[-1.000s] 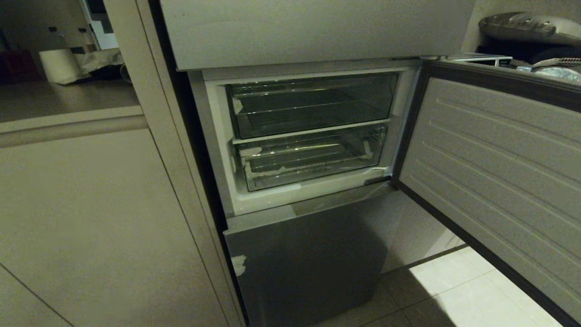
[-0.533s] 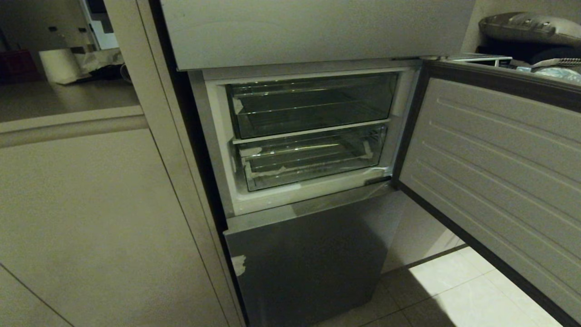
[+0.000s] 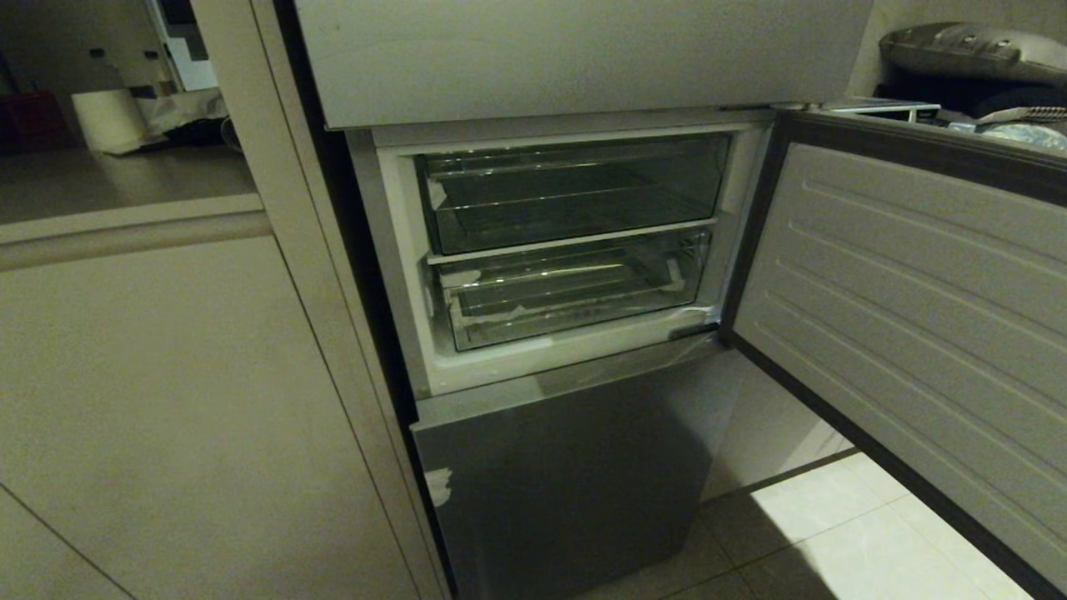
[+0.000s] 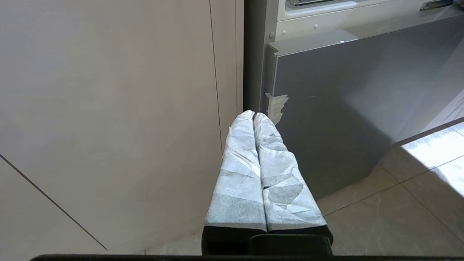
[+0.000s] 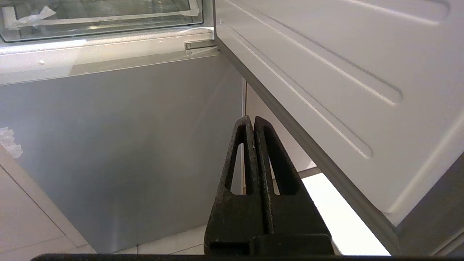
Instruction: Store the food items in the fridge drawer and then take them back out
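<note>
Fridge door (image 3: pixel 909 283) open, taped fridge drawer (image 3: pixel 567 287) pushed in, apparently empty
Left gripper (image 4: pixel 253 115) and right gripper (image 5: pixel 251 119) hang low, fingers together, holding nothing

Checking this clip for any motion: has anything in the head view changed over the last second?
Nothing visibly changed. The grey fridge door stays swung open, the two clear plastic drawers, upper and taped lower, stay pushed in and look empty, and neither arm appears in the head view.
</note>
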You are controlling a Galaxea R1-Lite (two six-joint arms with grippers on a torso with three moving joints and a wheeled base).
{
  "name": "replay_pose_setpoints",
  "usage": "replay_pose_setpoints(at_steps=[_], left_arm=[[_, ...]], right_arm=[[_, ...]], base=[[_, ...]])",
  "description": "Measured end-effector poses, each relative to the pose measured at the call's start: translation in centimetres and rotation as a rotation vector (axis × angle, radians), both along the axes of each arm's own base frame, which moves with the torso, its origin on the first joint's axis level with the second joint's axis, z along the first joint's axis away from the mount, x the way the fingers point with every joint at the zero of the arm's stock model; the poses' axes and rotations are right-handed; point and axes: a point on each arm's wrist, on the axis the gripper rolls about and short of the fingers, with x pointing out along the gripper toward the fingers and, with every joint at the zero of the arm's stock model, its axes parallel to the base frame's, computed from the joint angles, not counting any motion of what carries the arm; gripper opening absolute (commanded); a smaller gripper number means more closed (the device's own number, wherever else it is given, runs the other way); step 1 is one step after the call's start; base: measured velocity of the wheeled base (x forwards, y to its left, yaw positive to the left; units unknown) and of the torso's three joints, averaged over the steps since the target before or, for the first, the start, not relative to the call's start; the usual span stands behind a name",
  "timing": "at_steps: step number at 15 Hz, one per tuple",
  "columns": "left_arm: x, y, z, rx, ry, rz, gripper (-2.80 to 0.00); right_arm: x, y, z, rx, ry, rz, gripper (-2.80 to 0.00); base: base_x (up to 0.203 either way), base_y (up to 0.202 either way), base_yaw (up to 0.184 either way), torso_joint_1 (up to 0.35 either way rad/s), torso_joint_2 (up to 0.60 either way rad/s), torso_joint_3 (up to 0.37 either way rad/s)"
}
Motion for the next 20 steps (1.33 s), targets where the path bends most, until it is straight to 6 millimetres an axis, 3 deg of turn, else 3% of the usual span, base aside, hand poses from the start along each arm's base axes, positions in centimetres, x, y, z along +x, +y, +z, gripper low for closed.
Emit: replay_pose_setpoints(at_steps=[10,20], left_arm=[[0.0,0.0,0.03,-0.011,-0.003,0.002,-2.8],[0.0,0.0,0.03,-0.011,-0.003,0.002,-2.8]], right_arm=[[-0.01,0.0,0.0,0.0,-0.001,0.0,-2.8],[-0.01,0.0,0.01,0.0,-0.002,0.0,-2.8]], base=[[0.0,0.0,0.0,0.0,0.0,0.0],[0.0,0.005,-0.122,0.002,0.0,0.002]])
